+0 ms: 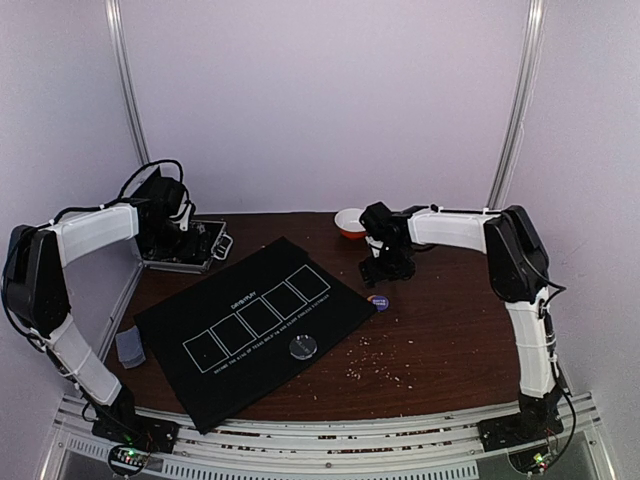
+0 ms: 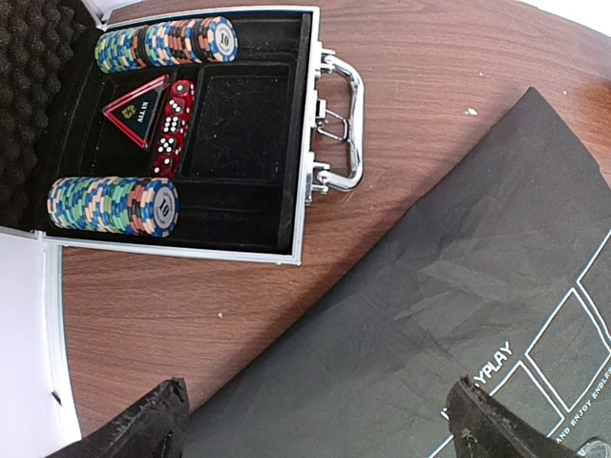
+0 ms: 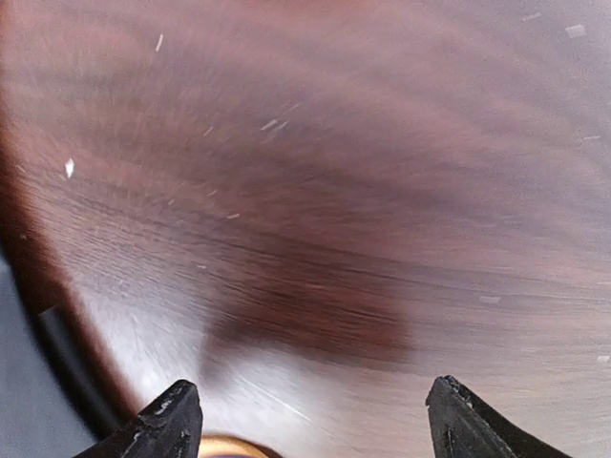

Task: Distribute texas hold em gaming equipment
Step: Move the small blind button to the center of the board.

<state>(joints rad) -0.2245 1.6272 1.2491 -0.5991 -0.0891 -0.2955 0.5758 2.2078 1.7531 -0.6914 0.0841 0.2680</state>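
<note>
Two rows of striped poker chips [image 2: 113, 204] lie on edge in the open aluminium case [image 2: 304, 162] at the upper left of the left wrist view, with red dice [image 2: 170, 129] between them. The left gripper [image 2: 320, 384] hovers with its jaws spread wide and nothing between them, over the corner of the black five-box mat [image 2: 420, 315] just below the case. From where I stand, the worry is the packing. The chips sit tight against each other, so a broad pinch could lift several at once or tip the row, and loose chips would roll across the table [image 3: 334, 191]. A finger coming in low could also catch the mat's edge, rumple it, and shift the clear disc [image 1: 303, 347] resting near the five boxes.

At centre right of the overhead view, the right gripper [image 1: 385, 268] hangs low, also spread and empty. It is between the white bowl [image 1: 338, 218] above it and the purple disc [image 1: 379, 300] just off the mat's right corner. Its wrist picture is smeared. An orange sliver [image 3: 227, 447] at the bottom edge may be a disc, though I cannot be sure. A careless sweep could knock the bowl or skate the purple disc away. A grey-blue card deck [image 1: 130, 346] sits at far left, near the table's edge.
</note>
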